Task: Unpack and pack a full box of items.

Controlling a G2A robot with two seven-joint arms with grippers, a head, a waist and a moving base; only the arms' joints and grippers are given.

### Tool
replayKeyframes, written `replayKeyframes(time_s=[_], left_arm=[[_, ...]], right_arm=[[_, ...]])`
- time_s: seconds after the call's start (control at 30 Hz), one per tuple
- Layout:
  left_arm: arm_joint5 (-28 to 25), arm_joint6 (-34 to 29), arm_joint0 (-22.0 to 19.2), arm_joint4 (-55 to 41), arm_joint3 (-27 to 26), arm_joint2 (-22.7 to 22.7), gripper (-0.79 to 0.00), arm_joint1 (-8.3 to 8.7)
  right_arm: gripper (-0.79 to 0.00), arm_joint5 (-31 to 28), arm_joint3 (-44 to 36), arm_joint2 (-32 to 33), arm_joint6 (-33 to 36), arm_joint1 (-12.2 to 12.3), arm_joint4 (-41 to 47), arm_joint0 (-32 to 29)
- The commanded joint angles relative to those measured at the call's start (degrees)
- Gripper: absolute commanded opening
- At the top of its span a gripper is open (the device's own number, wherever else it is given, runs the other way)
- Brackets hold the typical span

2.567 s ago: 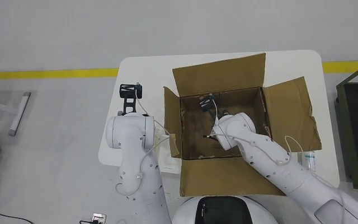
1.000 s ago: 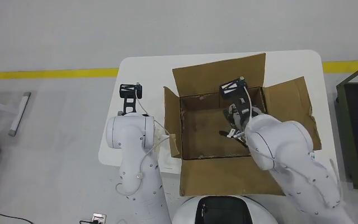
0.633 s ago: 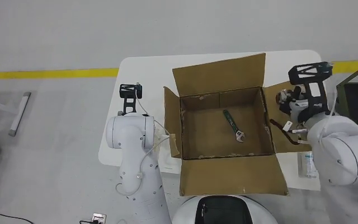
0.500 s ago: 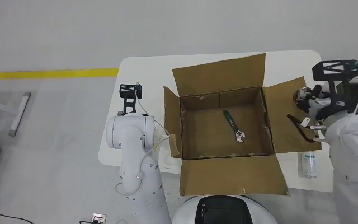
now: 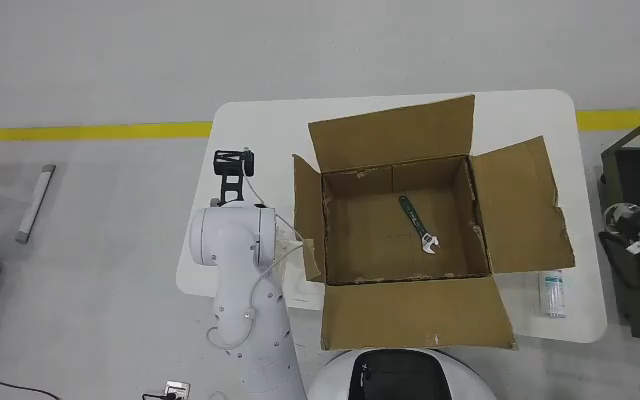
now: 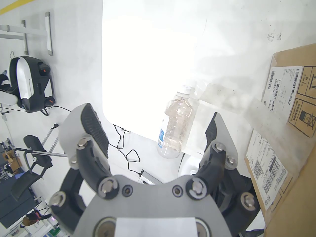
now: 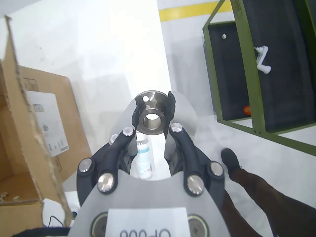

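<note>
A metal flange (image 7: 154, 101) is clamped in the right end effector (image 7: 153, 114), held off the bench's (image 5: 260, 130) right edge with the green rack (image 7: 284, 140) farther right, while the left end effector (image 6: 151, 112) is held spread left of the box (image 5: 520, 200), where a wrench (image 5: 418, 225) lies.

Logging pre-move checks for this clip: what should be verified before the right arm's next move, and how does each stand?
1. Right end effector shut on the steel flanged ring: ok.
2. Bare space in the black tray of the green metal rack: ok.
3. Brown cardboard box emptied: not ok, a green-handled adjustable wrench lies inside.
4. Left end effector open, outside the box: ok.
5. Grip firm enough for the swing: cannot tell.
</note>
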Motion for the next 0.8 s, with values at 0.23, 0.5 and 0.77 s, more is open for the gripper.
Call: replayKeyframes(time_s=[0.23, 0.5, 0.77], left_arm=[[0.00, 0.00, 0.00, 0.00, 0.00, 0.00, 0.000, 0.00], [0.00, 0.00, 0.00, 0.00, 0.00, 0.00, 0.000, 0.00], [0.00, 0.00, 0.00, 0.00, 0.00, 0.00, 0.000, 0.00]], right_arm=[[-0.785, 0.32, 2.83, -0.73, 2.51, -0.01, -1.84, -6.43], [-0.785, -0.44, 11.48, -3.32, 2.19, 0.36, -3.45, -4.54], [-0.785, -1.11, 16.62, -5.16, 2.24, 0.71, -3.82, -2.18]])
